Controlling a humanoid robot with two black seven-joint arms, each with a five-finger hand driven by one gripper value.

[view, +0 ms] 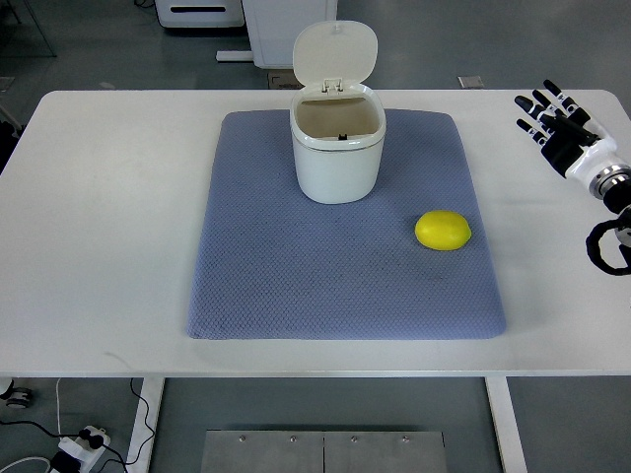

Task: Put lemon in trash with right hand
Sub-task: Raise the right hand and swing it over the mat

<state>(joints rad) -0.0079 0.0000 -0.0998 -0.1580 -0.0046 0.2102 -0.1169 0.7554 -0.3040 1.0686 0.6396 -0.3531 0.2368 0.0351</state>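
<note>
Lying on the right part of the blue-grey mat (296, 286) is one yellow lemon (443, 230), bare on all sides and touched by nothing. Up and to the left of it, near but apart, stands one small white trash bin (337, 158) on the far middle of the same mat. Its hinged lid (335, 52) is tipped up and back, so the mouth is open and the pale inside shows. One mat only covers the centre of the white table (99, 227), with bare tabletop on every side of it.

One robot hand shows: the right hand (557, 123), black and white, coming in from the right edge over the far right corner of the table. Its fingers (537, 101) are spread and stretched out, pointing up and left, and hold nothing. It is well apart from the lemon and off the mat.

Below the table's near edge, at the lower left, one power strip (79, 448) with cables lies on the floor.
</note>
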